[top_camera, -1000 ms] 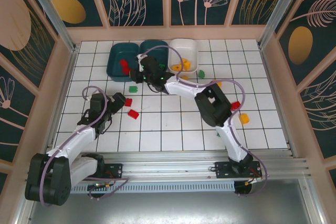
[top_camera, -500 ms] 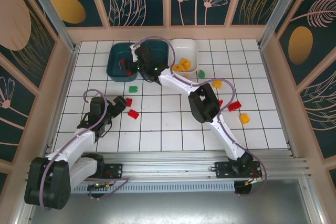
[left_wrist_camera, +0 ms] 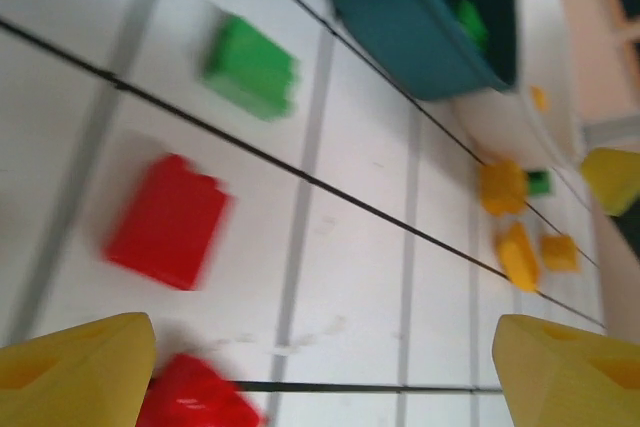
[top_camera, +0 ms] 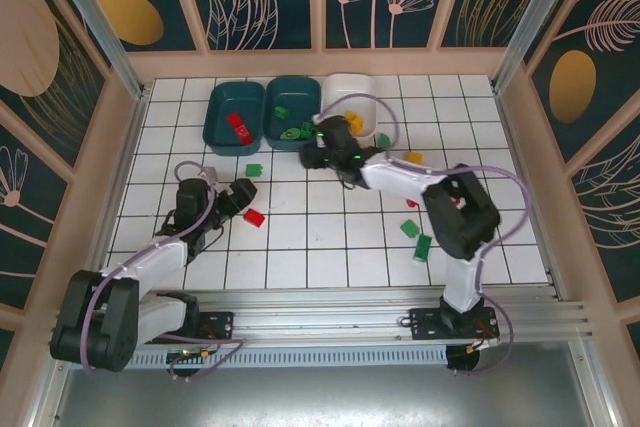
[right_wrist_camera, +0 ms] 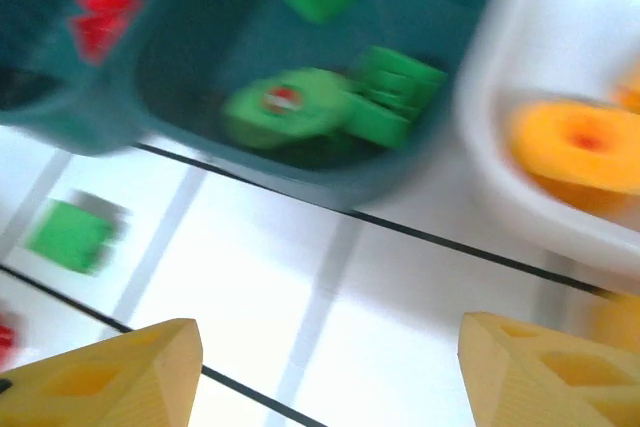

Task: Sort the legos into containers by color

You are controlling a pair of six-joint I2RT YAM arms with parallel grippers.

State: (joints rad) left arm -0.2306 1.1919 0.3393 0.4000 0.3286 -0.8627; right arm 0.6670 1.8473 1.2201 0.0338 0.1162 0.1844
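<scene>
- Legos [top_camera: 408, 229] are partly sorted: we find some in the containers [top_camera: 245, 97] at the far side of the table [top_camera: 300, 257], others loose on the white tiles.
- Left teal tub [top_camera: 222, 102] holds red bricks [top_camera: 237, 125]. Middle teal tub [top_camera: 300, 97] holds green pieces [top_camera: 297, 132]. White tub [top_camera: 350, 92] holds orange-yellow pieces [top_camera: 352, 119].
- Loose items noted: a green brick [top_camera: 254, 169] just in front of the teal tubs, a red brick [top_camera: 254, 216] nearer the arm bases, and further green, red and yellow pieces on the right half of the tiles.
- Left gripper [top_camera: 243, 192] sits low over the tiles, near that green brick and red brick. Its wrist view shows the jaws spread wide and gripping nothing. A red piece [left_wrist_camera: 195, 402] lies at the bottom edge of that view, just beside one of the fingers [left_wrist_camera: 75, 372]; we cannot tell whether they touch.
- Right gripper [top_camera: 315, 145] stands just in front of the middle teal tub and the white tub. Its wrist view shows the jaws apart with bare tile between them.
- We record both wrist views as blurred.
</scene>
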